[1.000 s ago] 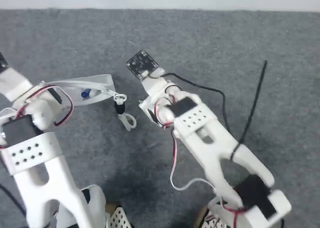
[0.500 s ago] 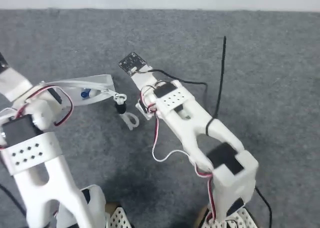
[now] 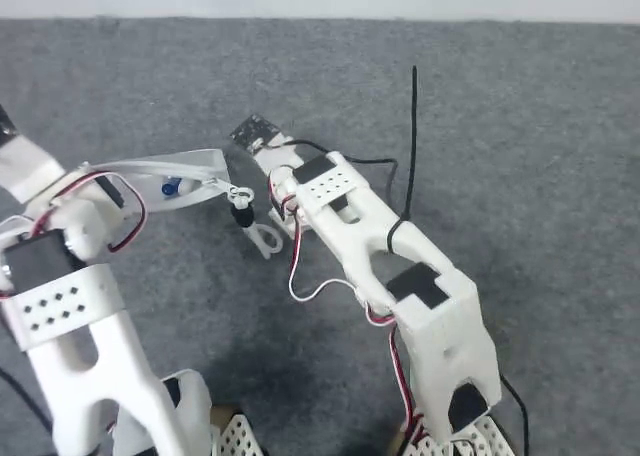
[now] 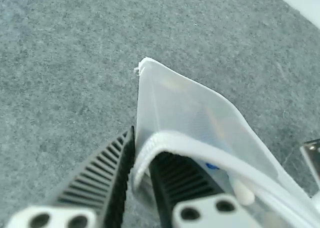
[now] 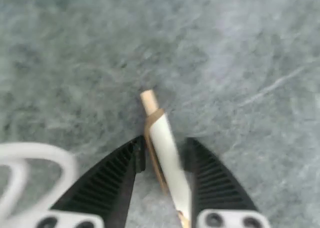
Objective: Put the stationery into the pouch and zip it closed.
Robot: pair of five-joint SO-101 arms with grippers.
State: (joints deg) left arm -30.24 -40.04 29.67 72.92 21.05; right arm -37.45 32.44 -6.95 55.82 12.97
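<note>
Pouch (image 4: pixel 200 118) rim clamped in my left pincer (image 4: pixel 142 154) to hold its mouth open; right pincer (image 5: pixel 165 144) closes on pen (image 5: pixel 161 130) near it.

I count one pouch (image 4: pixel 200 118), one pen (image 5: pixel 159 125) and one grey carpet (image 3: pixel 520 96), plus my two claws: one left claw (image 4: pixel 142 155), one right claw (image 5: pixel 165 144).

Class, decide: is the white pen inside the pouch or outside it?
Outside: the pen lies between the right gripper's open fingers on the carpet, apart from the pouch.
</note>
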